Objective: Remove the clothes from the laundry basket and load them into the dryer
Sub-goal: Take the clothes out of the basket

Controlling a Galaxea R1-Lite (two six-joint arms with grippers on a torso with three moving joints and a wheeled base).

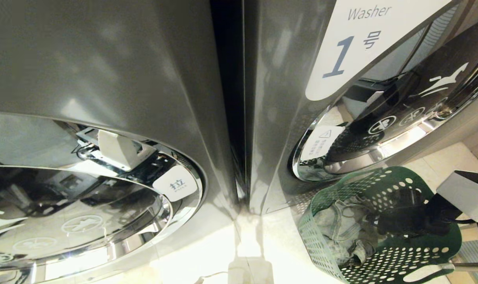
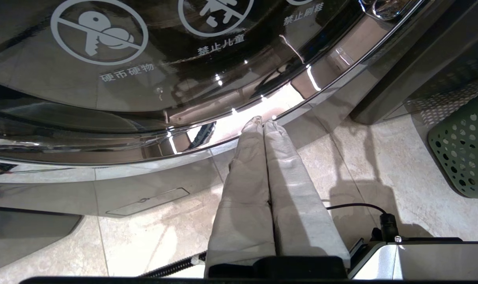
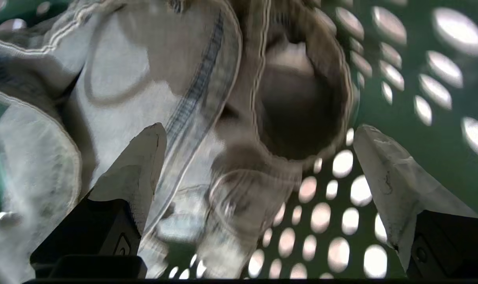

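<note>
Inside the laundry basket [image 1: 385, 252], right pincer [image 3: 258, 134] gapes over jeans [image 3: 144, 79].

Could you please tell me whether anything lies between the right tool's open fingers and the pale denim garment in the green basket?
Nothing: in the right wrist view the right tool faces the pale denim garment directly.

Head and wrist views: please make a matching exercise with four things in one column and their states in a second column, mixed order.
1. green perforated plastic laundry basket
2. left gripper
3. right gripper
4. faded grey denim garment

a. open above the clothes
b. shut, near the glossy round door
c. crumpled inside the basket
d. on the floor before washer 1

Pairs: 1-d, 2-b, 3-a, 4-c
</note>
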